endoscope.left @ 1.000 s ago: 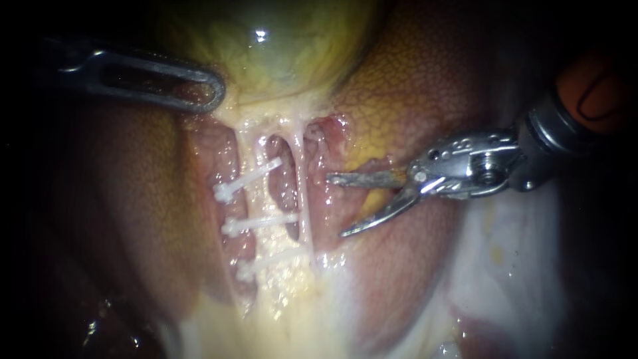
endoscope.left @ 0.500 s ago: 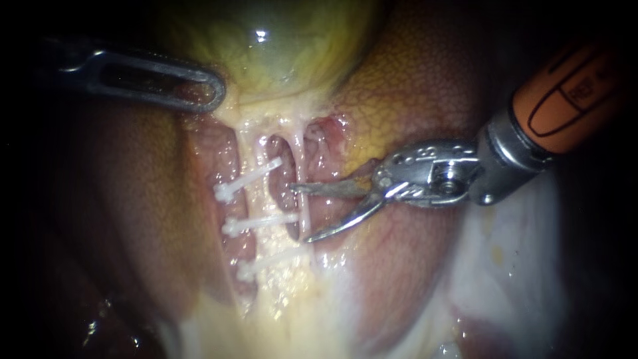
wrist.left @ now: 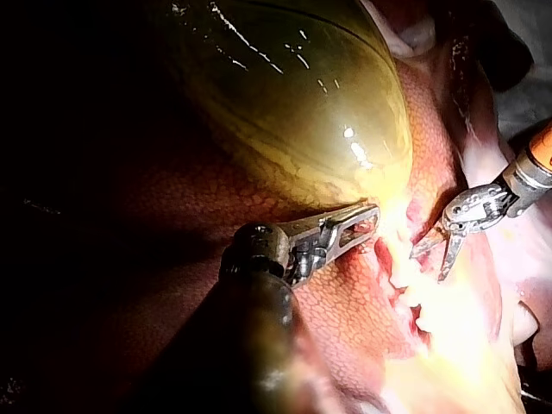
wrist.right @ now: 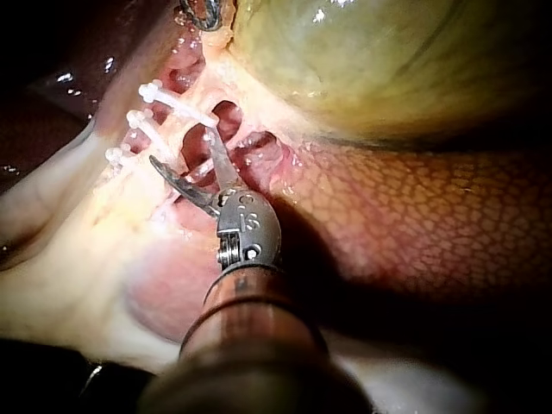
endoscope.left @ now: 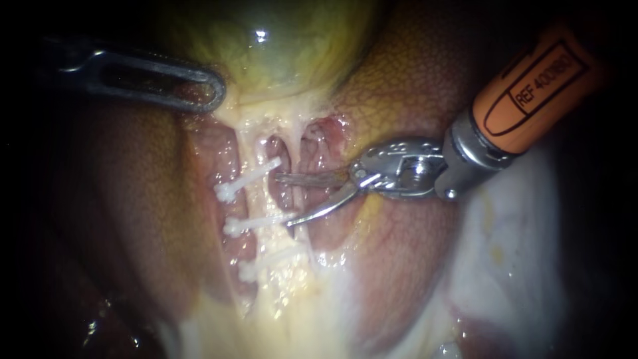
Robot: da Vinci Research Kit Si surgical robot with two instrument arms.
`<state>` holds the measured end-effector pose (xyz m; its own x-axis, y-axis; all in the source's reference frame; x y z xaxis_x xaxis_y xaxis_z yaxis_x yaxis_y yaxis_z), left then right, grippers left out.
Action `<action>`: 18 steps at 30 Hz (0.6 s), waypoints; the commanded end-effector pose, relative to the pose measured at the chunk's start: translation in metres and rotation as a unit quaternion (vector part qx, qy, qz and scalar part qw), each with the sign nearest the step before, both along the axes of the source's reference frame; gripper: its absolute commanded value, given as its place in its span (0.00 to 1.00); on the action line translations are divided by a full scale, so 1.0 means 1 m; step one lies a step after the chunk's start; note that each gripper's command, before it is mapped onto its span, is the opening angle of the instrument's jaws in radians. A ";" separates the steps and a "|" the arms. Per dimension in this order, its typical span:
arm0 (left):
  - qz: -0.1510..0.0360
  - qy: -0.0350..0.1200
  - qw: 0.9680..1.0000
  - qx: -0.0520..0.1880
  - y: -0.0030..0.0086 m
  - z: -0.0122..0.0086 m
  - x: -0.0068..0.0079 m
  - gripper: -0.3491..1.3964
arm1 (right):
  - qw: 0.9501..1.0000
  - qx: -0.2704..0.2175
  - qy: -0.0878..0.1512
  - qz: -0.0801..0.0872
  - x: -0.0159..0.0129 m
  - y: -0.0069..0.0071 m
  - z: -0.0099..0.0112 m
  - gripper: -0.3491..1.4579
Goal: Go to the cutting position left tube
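Just right of the white clips (endoscope.left: 259, 221), the right instrument (endoscope.left: 282, 200) has open jaws; the left instrument (endoscope.left: 214, 90) pinches the gallbladder (endoscope.left: 279, 46)

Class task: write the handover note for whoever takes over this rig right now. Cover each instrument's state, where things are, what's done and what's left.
Left instrument: shut on the gallbladder at its lower end.
Right instrument: blades open, gripping nothing. The tips sit in the gap between the left tube and the right tube.
Three white clips sit across the left tube. The blade tips are level with the space between the upper two.
Done: approach nearly complete, nothing cut.
Left: the blades do not yet straddle the left tube. They probably need to go a little further across it, between the clips.
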<state>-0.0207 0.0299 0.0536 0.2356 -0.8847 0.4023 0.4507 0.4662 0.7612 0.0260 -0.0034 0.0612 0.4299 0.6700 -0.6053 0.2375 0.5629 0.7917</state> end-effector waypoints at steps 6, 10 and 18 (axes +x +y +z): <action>-0.001 0.000 1.000 0.000 0.0000 0.0001 -0.0001 0.00 | 0.998 0.024 0.052 0.000 0.0022 0.0000 -0.0015 0.81; -0.001 0.000 1.000 0.000 0.0000 0.0001 -0.0002 0.00 | 0.997 0.030 0.073 -0.008 0.0038 -0.0004 -0.0021 0.81; -0.001 0.000 1.000 0.000 0.0000 0.0001 -0.0003 0.00 | 0.994 0.037 0.101 0.011 0.0059 -0.0008 -0.0025 0.80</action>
